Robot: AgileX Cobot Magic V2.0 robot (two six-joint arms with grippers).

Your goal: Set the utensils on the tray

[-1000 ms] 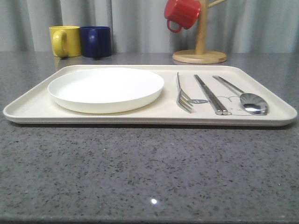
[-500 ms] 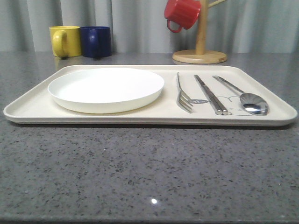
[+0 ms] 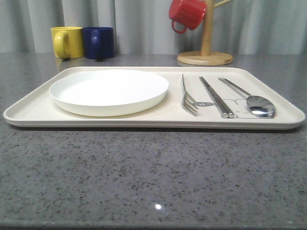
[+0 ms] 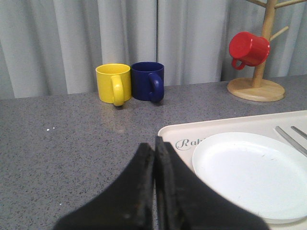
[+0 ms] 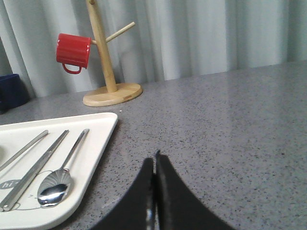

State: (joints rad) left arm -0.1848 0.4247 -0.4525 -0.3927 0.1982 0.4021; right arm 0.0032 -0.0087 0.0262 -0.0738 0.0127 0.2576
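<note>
The cream tray [image 3: 33, 112] lies across the grey counter. On its right half rest the silver utensils side by side: a fork [image 3: 188, 98], a pair of chopsticks [image 3: 216, 97] and a spoon [image 3: 250, 98]. The right wrist view shows the spoon [image 5: 60, 177] and chopsticks [image 5: 33, 171] on the tray [image 5: 98, 143], with my right gripper [image 5: 154, 160] shut and empty over bare counter just beside the tray's edge. My left gripper [image 4: 154, 146] is shut with nothing in it, at the tray's [image 4: 182, 132] far-left corner by the script lettering.
A round white plate [image 3: 109, 91] fills the tray's left half. A yellow mug [image 3: 66, 42] and a blue mug [image 3: 98, 42] stand at the back left. A wooden mug tree [image 3: 205, 55] holding a red mug [image 3: 187, 13] is at the back right. Curtains close the far side.
</note>
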